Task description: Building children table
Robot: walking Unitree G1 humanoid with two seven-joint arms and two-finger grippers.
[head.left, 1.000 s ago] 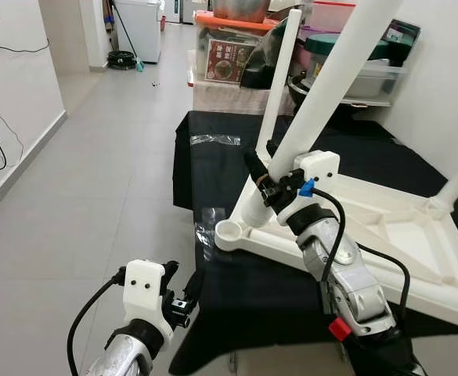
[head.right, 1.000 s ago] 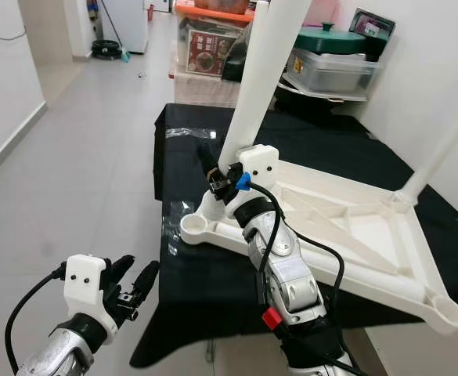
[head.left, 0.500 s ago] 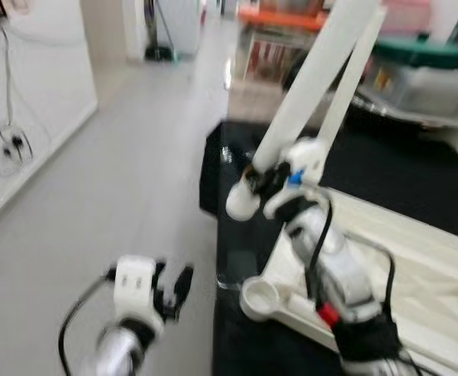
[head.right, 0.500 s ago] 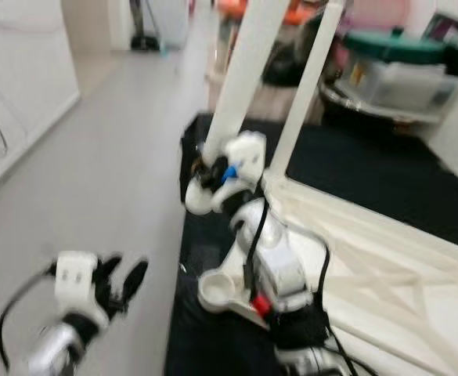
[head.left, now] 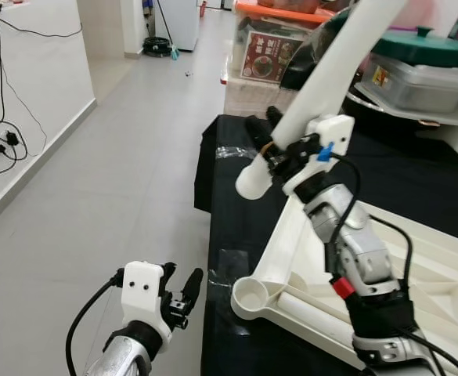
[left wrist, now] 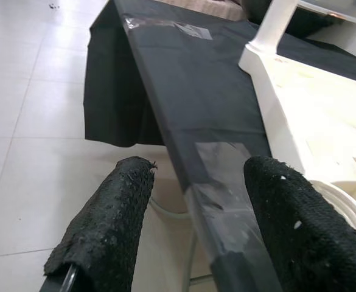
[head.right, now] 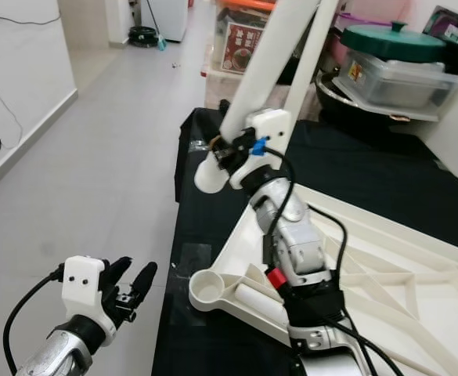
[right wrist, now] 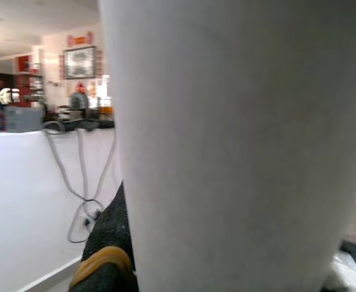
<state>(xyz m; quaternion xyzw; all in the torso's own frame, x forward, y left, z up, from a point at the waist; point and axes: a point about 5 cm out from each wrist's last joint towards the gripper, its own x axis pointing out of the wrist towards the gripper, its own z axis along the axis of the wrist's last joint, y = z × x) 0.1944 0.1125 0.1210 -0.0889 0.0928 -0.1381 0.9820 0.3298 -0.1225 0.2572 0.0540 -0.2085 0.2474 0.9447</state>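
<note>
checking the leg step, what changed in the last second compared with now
The right tool, shut on the white table leg, has moved the leg's lower end farther from the corner socket of the upturned tabletop; the socket still sits empty. The camera also shifted. The left tool stays open and low beside the black-covered table.

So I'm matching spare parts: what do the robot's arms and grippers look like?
Both arms are silver metal. Each wrist carries a white plastic block and a looping black cable. The left gripper and right gripper have long, rough black fingers. The right arm adds blue and red tabs.
</note>
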